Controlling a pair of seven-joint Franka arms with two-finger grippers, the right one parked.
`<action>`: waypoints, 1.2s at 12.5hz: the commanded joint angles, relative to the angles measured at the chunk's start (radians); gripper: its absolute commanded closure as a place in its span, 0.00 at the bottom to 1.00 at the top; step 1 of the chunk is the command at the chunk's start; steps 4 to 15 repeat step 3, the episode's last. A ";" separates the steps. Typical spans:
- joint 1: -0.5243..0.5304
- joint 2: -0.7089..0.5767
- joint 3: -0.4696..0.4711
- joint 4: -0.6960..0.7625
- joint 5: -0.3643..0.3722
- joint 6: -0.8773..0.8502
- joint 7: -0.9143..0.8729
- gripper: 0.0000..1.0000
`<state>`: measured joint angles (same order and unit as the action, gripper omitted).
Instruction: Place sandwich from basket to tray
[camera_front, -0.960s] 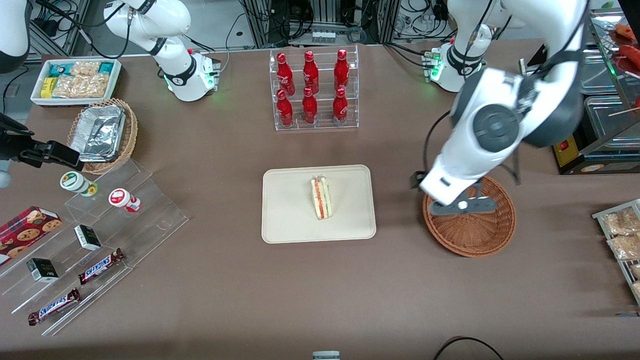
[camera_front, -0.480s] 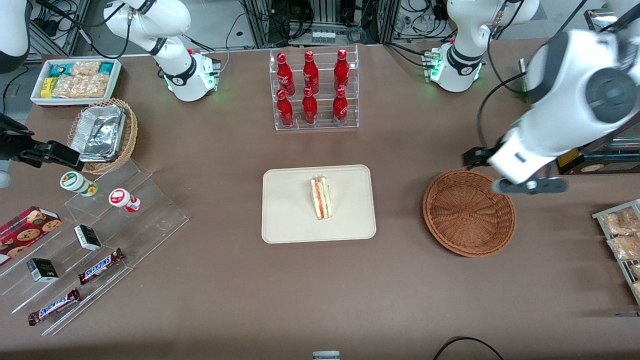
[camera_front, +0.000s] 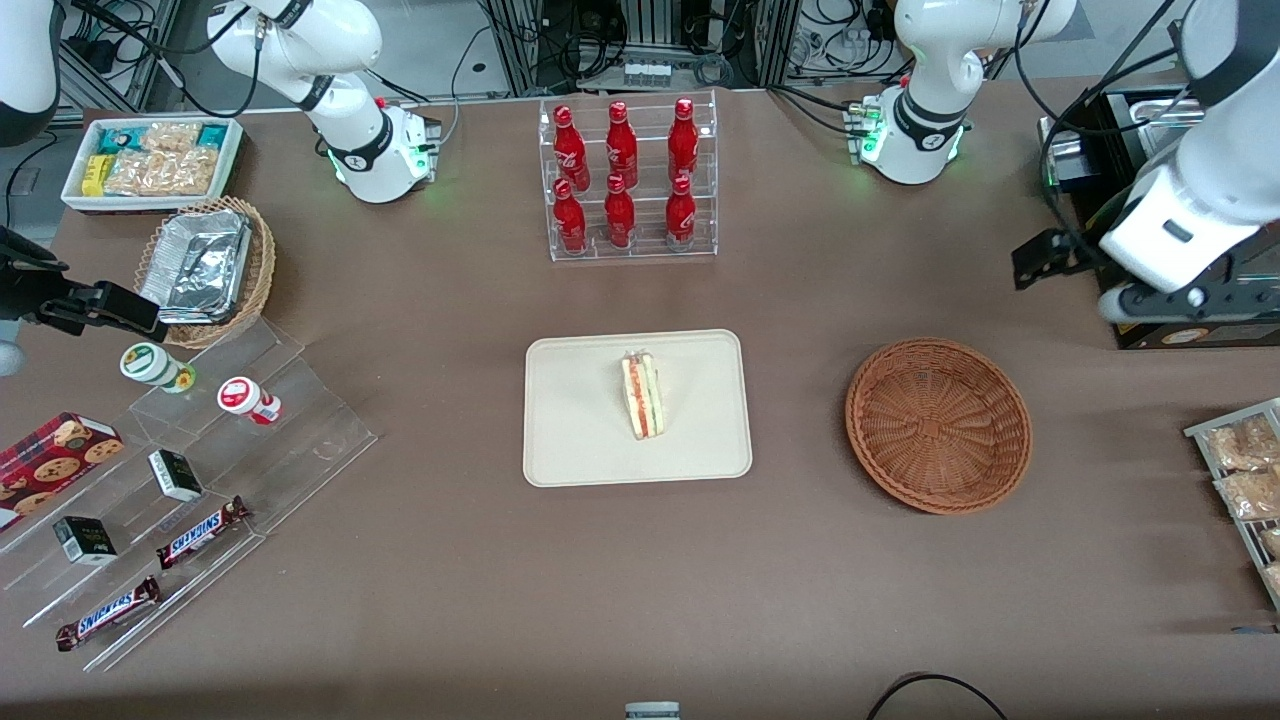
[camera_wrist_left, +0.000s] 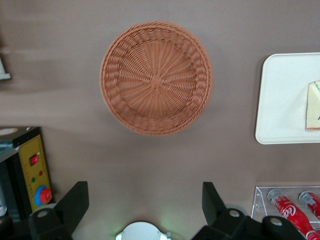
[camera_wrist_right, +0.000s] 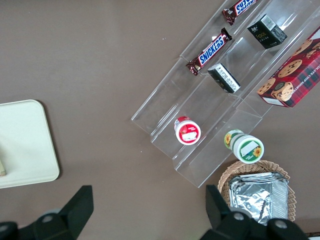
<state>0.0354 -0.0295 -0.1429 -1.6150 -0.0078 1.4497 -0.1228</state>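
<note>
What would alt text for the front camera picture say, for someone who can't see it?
A wrapped sandwich lies on a cream tray mid-table, and the round wicker basket beside it holds nothing. The gripper, fingers open, hangs above the table's working-arm end, farther from the camera than the basket.

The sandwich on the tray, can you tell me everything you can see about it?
The small triangular sandwich wedge has pale bread with red, orange and green filling stripes and a clear wrap. It rests near the middle of the flat cream rectangular tray, touching nothing else. The round reddish-brown wicker basket beside the tray holds nothing. The open claw hangs high above the table, toward the working arm's end.
</note>
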 joint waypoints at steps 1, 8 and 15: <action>0.012 -0.036 0.011 0.029 -0.003 -0.075 0.022 0.00; 0.012 -0.046 0.028 0.027 -0.004 -0.072 0.020 0.00; 0.012 -0.046 0.028 0.027 -0.004 -0.072 0.020 0.00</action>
